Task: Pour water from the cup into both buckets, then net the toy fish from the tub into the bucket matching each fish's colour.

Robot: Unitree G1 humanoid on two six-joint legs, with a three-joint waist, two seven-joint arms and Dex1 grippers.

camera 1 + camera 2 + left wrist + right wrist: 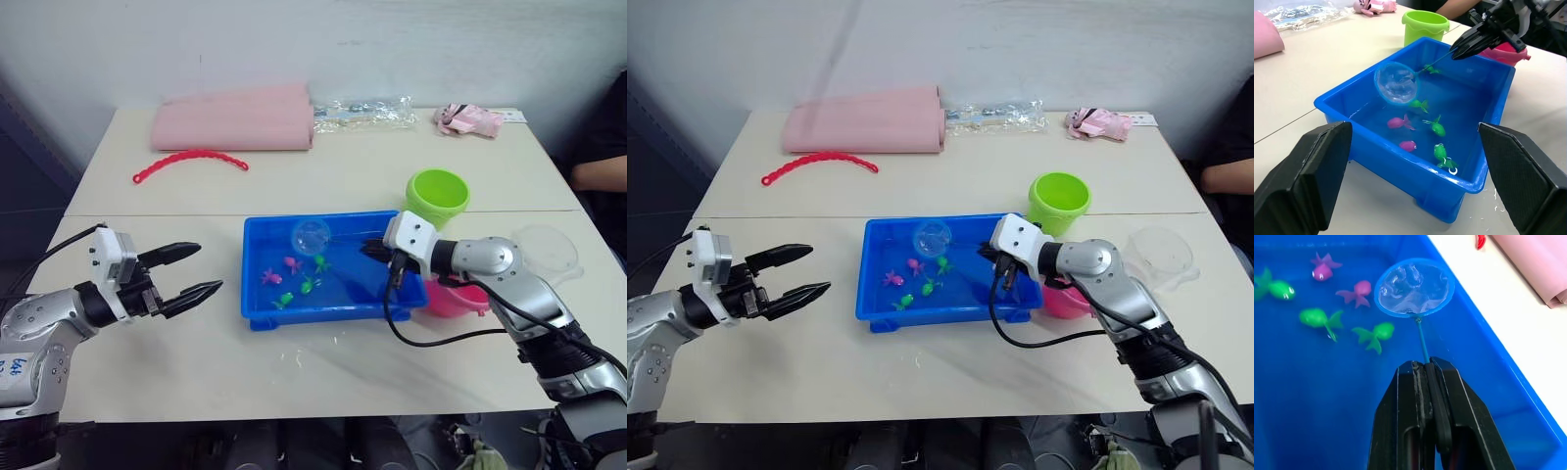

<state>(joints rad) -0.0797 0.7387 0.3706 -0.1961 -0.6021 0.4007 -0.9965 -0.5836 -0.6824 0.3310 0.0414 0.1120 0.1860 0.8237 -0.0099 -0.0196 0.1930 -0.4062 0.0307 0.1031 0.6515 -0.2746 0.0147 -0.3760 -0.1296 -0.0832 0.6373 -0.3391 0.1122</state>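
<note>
Pinching net (1414,288) handle between pressed right gripper (1425,369) fingers; hoop ahead, empty above tub (257,294) water. Risk: thin handle twisting, toy fish (1373,335) slipping off. Left gripper (199,272) fingers spread, idle.

Behind the right gripper (375,249), the pink bucket (460,298) is largely hidden by the arm — only part of it is seen. The net (1414,288) handle's end is covered between the closed fingers.

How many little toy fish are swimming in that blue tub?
6: four green and two pink, all in the tub; the net might hide more.
</note>
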